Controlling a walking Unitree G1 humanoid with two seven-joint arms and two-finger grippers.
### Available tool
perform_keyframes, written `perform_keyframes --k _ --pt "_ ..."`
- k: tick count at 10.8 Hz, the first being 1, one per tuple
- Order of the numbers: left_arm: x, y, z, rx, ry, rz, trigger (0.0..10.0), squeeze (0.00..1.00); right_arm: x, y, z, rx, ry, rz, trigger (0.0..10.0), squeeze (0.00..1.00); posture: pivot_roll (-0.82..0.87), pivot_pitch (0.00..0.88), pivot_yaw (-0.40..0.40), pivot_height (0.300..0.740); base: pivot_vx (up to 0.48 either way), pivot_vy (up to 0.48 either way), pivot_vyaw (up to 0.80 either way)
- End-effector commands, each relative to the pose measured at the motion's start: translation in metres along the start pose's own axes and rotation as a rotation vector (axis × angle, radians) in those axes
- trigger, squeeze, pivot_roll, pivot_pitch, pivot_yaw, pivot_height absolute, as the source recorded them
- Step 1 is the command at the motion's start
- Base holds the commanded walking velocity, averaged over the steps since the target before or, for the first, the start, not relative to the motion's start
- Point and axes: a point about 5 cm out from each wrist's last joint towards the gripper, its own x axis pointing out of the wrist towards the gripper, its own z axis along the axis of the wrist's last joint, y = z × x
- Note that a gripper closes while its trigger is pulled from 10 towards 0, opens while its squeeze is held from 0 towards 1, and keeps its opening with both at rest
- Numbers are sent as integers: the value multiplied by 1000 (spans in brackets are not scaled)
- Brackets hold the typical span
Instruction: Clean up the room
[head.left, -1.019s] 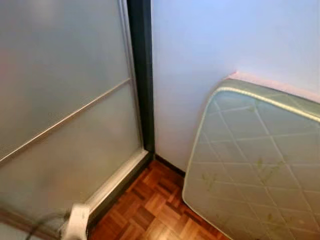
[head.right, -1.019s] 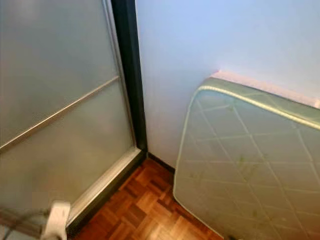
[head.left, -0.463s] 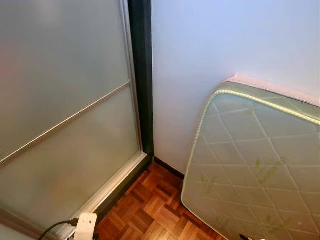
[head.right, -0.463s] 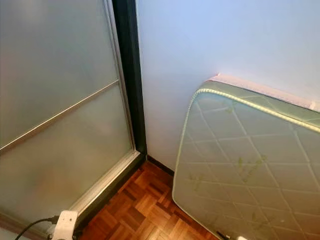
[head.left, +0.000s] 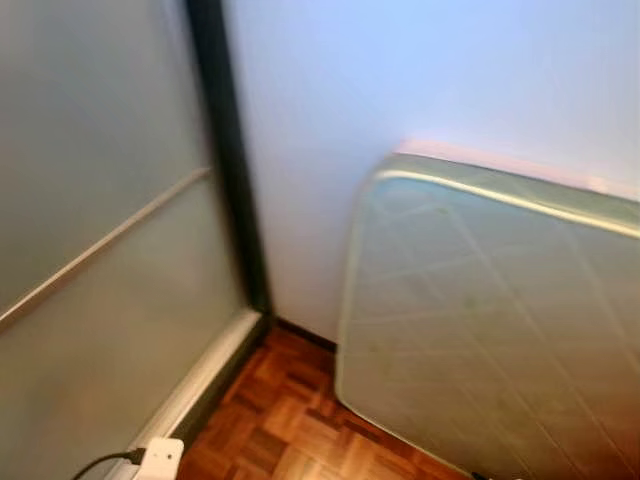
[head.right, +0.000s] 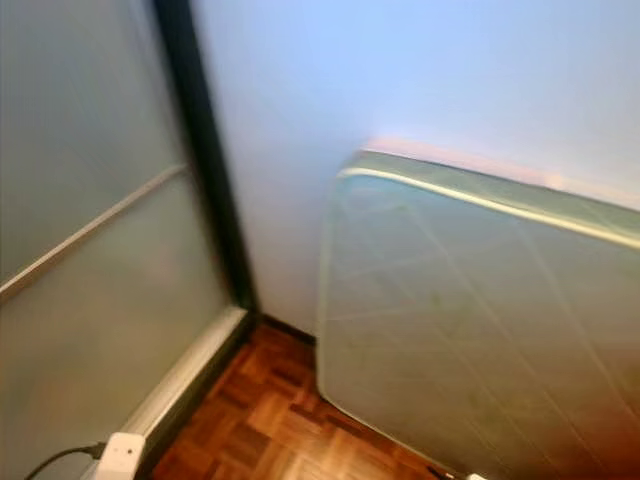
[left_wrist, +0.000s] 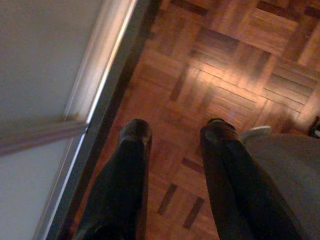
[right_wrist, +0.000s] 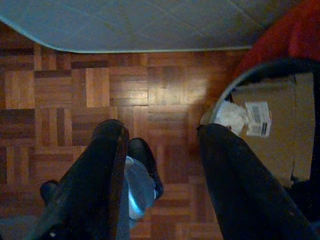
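— One bin (right_wrist: 272, 125) is the nearest thing to the clean-up job: a round one with a dark rim, standing on the parquet floor (right_wrist: 150, 85) just beside the right tool (right_wrist: 160, 132).

— What is inside it?

— Brown cardboard (right_wrist: 280, 107) with a white label (right_wrist: 259, 119), and a crumpled white wad (right_wrist: 227, 115) against the rim. Something red (right_wrist: 290, 35) lies beyond the bin, between it and the mattress.

— How does the right tool stand?

— Its two black fingers (right_wrist: 107, 150) are apart, pointing down at the floor with nothing between them. Under one finger sits a dark shape with a pale blue sheen (right_wrist: 140, 187); I cannot tell what it is.

— And the left tool?

— The left tool (left_wrist: 172, 132) also hangs over the parquet, fingers (left_wrist: 132, 137) spread and empty. It is close to the dark bottom track of a frosted sliding door (left_wrist: 45, 65). A grey form with a pale edge (left_wrist: 280, 165) lies beside the other finger.

— Where is the mattress?

— The mattress (head.left: 490, 320), quilted and greenish white, stands on its edge, leaning against the pale wall (head.left: 420, 70). Its rounded lower corner is near the corner of the room, where the dark door frame (head.left: 225, 150) meets the wall.

— Anything else by the door?

— A white plug block (head.left: 160, 458) with a black cable (head.left: 100, 463) lies at the foot of the frosted panel. The head views are blurred.
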Motion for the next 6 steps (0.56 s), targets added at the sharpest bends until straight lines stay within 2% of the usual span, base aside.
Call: perform_keyframes --k 1,2,4,6 --pt "-3 0 -17 -10 61 -2 10000 0 0 -1 -2 -2 13 -5 10000 0 203 25 -20 740 0 0 -781" --pt "-5 2 -24 -12 83 7 10000 0 0 0 -3 -17 25 -14 10000 0 210 29 -27 740 0 0 -781" --pt "-5 4 -25 -15 88 17 10000 0 0 0 -4 -27 33 -36 10000 0 220 34 -25 740 0 0 -781" --pt "-4 1 -18 78 63 5 10000 0 1 1 -1 -24 23 -19 10000 0 232 39 -12 740 0 0 -781"
